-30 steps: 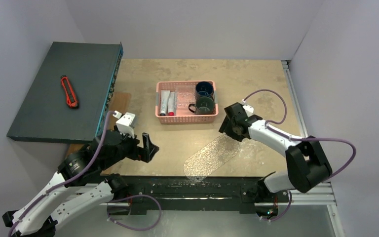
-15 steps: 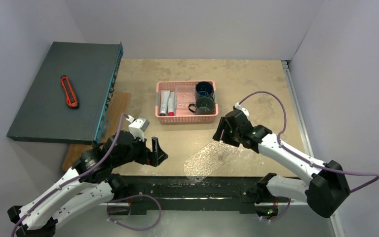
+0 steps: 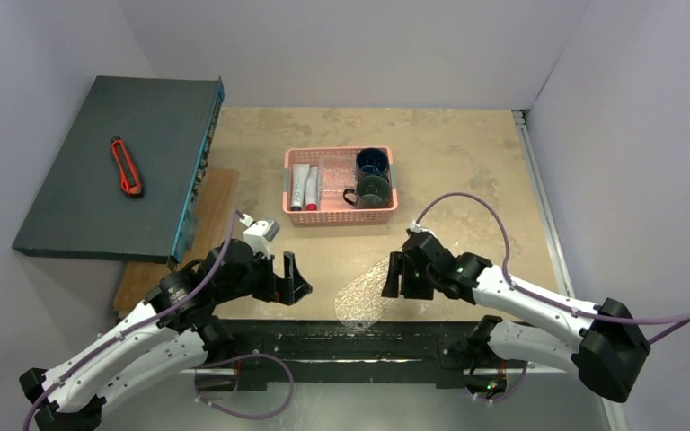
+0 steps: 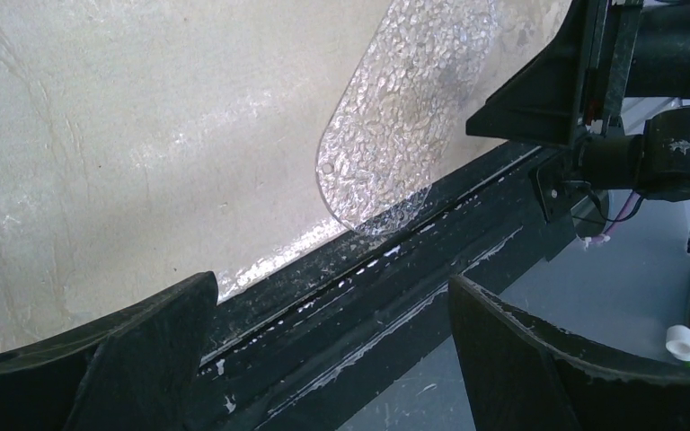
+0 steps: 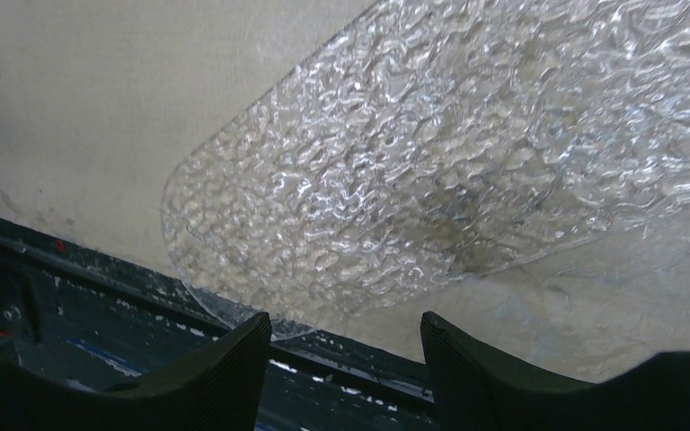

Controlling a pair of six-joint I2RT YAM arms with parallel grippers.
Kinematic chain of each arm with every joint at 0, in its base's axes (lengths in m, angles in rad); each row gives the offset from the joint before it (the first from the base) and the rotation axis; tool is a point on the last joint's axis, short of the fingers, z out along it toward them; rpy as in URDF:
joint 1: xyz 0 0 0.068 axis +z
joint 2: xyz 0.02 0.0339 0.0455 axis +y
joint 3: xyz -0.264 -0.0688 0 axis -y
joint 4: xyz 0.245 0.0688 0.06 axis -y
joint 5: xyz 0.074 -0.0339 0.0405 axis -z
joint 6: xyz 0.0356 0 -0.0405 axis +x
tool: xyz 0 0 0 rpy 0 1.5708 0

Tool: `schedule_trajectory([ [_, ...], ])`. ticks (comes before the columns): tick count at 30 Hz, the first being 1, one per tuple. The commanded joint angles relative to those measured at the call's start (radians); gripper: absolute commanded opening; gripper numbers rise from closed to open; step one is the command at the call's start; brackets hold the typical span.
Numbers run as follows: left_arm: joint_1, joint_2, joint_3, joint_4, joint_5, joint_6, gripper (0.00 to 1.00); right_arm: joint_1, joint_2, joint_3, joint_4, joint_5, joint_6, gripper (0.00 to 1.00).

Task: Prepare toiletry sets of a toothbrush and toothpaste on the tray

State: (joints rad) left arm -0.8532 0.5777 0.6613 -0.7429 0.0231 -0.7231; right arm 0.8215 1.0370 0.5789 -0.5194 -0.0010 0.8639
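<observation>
Clear textured tray (image 3: 359, 301) is lying slantwise at the near edge of the table, its rounded near end overhanging the dark rail (image 3: 350, 334). The pink basket (image 3: 341, 216), further back, is holding the blue mug (image 3: 372, 162), the dark green mug (image 3: 373, 190) and two tubes, one red-capped; nothing is sitting on the tray yet. Right gripper (image 3: 402, 278) is hovering low over the tray's middle, fingers spread and pinching nothing. Left gripper (image 3: 289, 278) is waiting just beside the tray's near end, spread to its widest and also empty. Judgement: the step in hand is seating the tray squarely on the table before loading it. To do it well, the right fingers should be taking the overhanging lip, one finger above and one below, closing gently because the thin plastic will probably be flexing and slipping. Then slide it flat rather than lifting it, steering clear of the left gripper and the basket.
</observation>
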Motion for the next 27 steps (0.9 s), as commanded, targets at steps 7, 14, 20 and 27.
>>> schedule_trajectory([
  [7,-0.004,-0.005,0.005,0.053,0.004,-0.001,0.99,0.099,0.020,-0.064,0.046,-0.039,0.067,0.65],
  [14,-0.003,-0.037,-0.001,0.041,-0.018,0.000,0.99,0.133,0.084,-0.080,0.135,-0.042,0.104,0.65],
  [20,-0.003,-0.039,-0.005,0.036,-0.020,0.001,0.99,0.157,0.155,-0.072,0.201,-0.037,0.129,0.66],
  [27,-0.004,-0.045,-0.008,0.027,-0.055,0.006,0.99,0.195,0.266,-0.017,0.270,-0.037,0.143,0.66],
])
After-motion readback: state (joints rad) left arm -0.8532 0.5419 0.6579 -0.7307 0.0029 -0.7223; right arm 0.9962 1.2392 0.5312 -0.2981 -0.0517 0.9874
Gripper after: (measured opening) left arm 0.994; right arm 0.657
